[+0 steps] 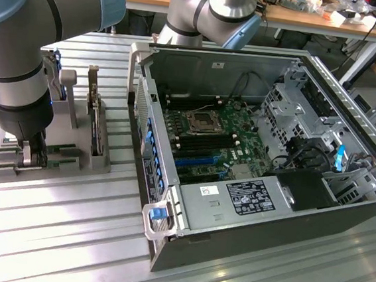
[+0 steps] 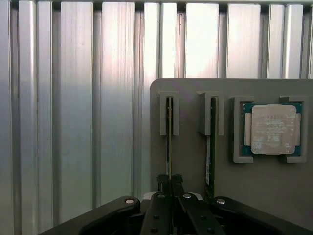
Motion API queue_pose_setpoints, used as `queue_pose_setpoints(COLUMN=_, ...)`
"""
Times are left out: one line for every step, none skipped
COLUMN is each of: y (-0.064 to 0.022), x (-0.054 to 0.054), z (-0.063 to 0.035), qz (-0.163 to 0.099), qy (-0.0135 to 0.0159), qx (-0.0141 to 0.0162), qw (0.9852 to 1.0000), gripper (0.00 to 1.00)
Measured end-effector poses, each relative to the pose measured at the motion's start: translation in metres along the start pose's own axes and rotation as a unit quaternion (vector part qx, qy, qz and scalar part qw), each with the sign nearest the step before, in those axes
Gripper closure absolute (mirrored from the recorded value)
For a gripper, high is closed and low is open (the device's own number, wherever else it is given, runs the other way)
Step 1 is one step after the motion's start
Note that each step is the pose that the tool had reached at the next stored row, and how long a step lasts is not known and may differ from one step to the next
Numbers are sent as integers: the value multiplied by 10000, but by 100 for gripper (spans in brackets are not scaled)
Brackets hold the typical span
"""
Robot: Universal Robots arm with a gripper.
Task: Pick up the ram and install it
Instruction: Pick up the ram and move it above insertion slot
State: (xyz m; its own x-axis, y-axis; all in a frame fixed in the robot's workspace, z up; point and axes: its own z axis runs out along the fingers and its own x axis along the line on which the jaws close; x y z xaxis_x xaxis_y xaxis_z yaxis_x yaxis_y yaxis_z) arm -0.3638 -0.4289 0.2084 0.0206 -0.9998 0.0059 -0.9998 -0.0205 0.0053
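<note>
Wrist view shows the jaws clenched on the thin edge of the ram (image 2: 169, 142), which stands on edge in its holder (image 2: 188, 159) slot, long axis running straight ahead from the jaws, a twin stick (image 2: 210, 147) just alongside in the next slot, holder on the bench (image 2: 73, 122)

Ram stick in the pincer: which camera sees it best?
The wrist view: the ram stands edge-on in its grey holder, with the pincer shut on it. In the exterior view the arm stands in front of it.
</note>
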Motion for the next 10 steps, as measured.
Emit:
queue_pose_setpoints(y=0, x=0, z=0, qz=0, qy=0, qx=0, qw=10000, gripper=88)
queue_pose_setpoints(y=1, x=2, z=0, qz=1, qy=0, qx=0, qw=10000, gripper=88)
queue_pose_setpoints(y=0, x=5, z=0, qz=0, qy=0, qx=0, qw=10000, gripper=88)
queue_pose_setpoints(y=0, x=5, z=0, qz=0, qy=0, qx=0, qw=10000, gripper=88)
queue_pose_setpoints(y=0, x=5, z=-1, qz=0, qy=-1, qx=1, qw=10000, gripper=88)
queue_pose_setpoints(y=0, x=5, z=-5, qz=0, qy=-1, qx=0, qw=10000, gripper=88)
queue_pose_setpoints(y=1, x=5, z=-14, qz=0, qy=0, qx=-1, qw=10000, gripper=88)
queue_pose_setpoints(y=0, x=5, z=-31, qz=0, qy=-1, qx=0, qw=10000, gripper=88)
queue_pose_setpoints(y=1, x=5, z=-50, qz=0, qy=0, qx=0, qw=10000, gripper=88)
queue_pose_setpoints(y=0, x=5, z=-61, qz=0, qy=-1, qx=0, qw=10000, gripper=88)
